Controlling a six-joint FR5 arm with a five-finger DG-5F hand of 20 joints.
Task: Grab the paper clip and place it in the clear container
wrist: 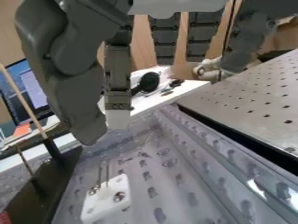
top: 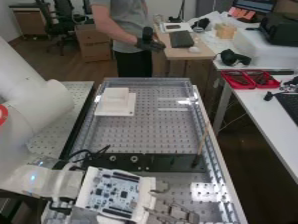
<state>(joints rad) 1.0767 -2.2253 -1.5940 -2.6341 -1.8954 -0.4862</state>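
Paper clip: its location cannot be told with certainty. In the wrist view, two thin, parallel grey wires [wrist: 106, 172] stand beside a round metal fitting [wrist: 119, 196] on a small white block [wrist: 105, 204]. The dark grey mechanical hand [top: 178, 212] is at the near end of the perforated grey metal worktop [top: 149, 127]. Its fingers are extended and apart. A blue-and-white circuit board [top: 114, 194] is mounted on the white robot arm [top: 46, 107], just left of the hand. A large, rectangular, transparent-walled tray [top: 149, 79] extends toward the far end. A stepped, square white plate [top: 126, 111] rests in its far left part. A long, flat black bar [top: 156, 162] runs crosswise near the hand; two round silver pieces are on its left part, and a slender wooden stick [top: 203, 137] rises at its right end, tilted.
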